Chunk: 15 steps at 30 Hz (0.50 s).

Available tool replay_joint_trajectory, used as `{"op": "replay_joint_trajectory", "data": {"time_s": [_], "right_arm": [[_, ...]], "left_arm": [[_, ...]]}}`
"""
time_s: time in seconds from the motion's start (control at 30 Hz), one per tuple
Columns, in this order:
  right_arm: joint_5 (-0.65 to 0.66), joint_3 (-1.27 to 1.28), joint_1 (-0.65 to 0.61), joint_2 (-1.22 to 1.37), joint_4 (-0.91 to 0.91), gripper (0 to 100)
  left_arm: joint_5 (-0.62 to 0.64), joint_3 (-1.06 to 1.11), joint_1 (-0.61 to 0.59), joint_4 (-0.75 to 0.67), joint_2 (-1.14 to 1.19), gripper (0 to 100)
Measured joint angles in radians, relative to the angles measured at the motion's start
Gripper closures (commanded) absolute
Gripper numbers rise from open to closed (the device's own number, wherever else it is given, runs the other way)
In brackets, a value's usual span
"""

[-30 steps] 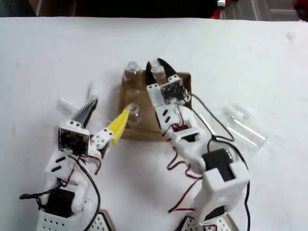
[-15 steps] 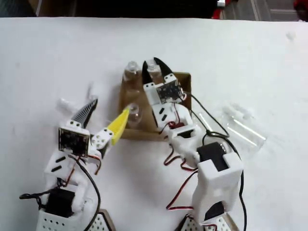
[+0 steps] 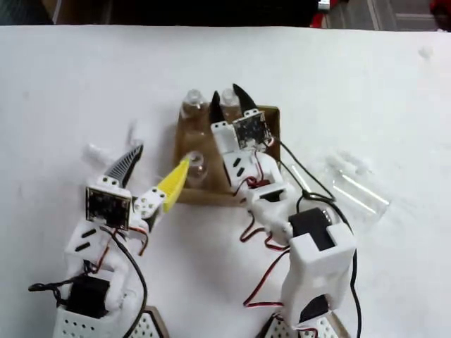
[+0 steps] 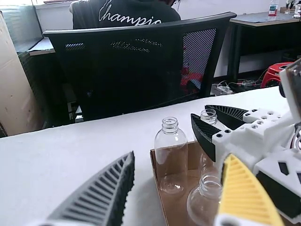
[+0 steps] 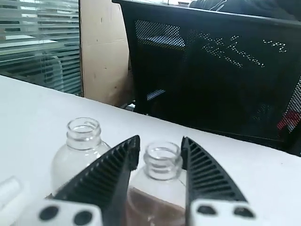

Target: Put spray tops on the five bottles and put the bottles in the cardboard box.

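The cardboard box (image 3: 250, 116) lies mid-table with three clear, capless bottles standing in it. My right gripper (image 3: 225, 93) is open over the box's far edge, its black fingers on either side of one bottle's neck (image 5: 162, 160). A second bottle (image 3: 192, 103) stands just beside it (image 5: 82, 136). The third bottle (image 3: 196, 167) stands at the box's near left, next to the yellow finger (image 3: 175, 184) of my left gripper (image 3: 162, 156), which is open and holds nothing. The left wrist view shows the box (image 4: 162, 197), the bottles (image 4: 170, 155) and the right gripper's black fingers (image 4: 203, 134).
Clear bottles lie on their sides on the white table right of the box (image 3: 352, 184). A small clear piece lies left of my left gripper (image 3: 94, 151). Red and black cables hang from the right arm (image 3: 264, 232). A black chair (image 4: 141, 61) stands beyond the table's far edge.
My right gripper has pushed a little farther over the box's far edge, and its fingers now stand slightly wider around the bottle's neck. The left arm has not moved.
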Motion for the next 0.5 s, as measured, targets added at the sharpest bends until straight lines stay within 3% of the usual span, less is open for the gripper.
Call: {"op": "replay_joint_trajectory", "data": {"time_s": [0.5], "right_arm": [[-0.003,0.018,0.000,-0.074,0.005,88.5]], "left_arm": [[0.000,0.000,0.000,0.000,0.000,72]]}}
